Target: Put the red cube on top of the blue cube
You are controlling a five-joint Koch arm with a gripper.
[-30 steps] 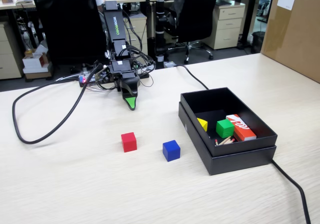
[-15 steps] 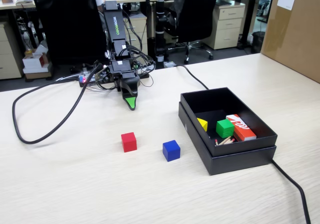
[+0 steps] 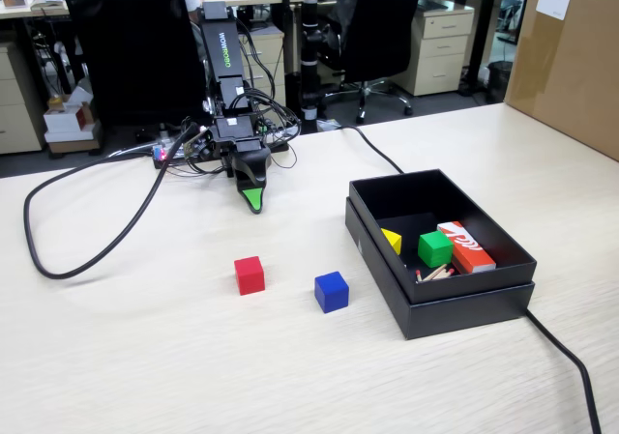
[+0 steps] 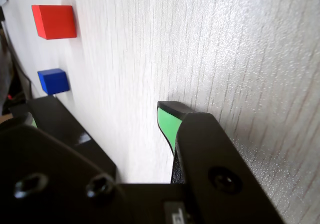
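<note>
Nothing grabbed yet. Black green-tipped tool (image 3: 253, 202) empty, can't tell jaw gap. Small matte red cube (image 3: 250, 274) sits ahead on pale wood counter (image 3: 145, 357), deep-blue cube (image 3: 332, 292) beside it. Next, I reckon: reach forward, straddle red.

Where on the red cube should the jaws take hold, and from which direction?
Probably from above, jaws closing on two opposite vertical faces of the red cube. It sits flat on the table, apart from the blue cube, so all its sides are free.
</note>
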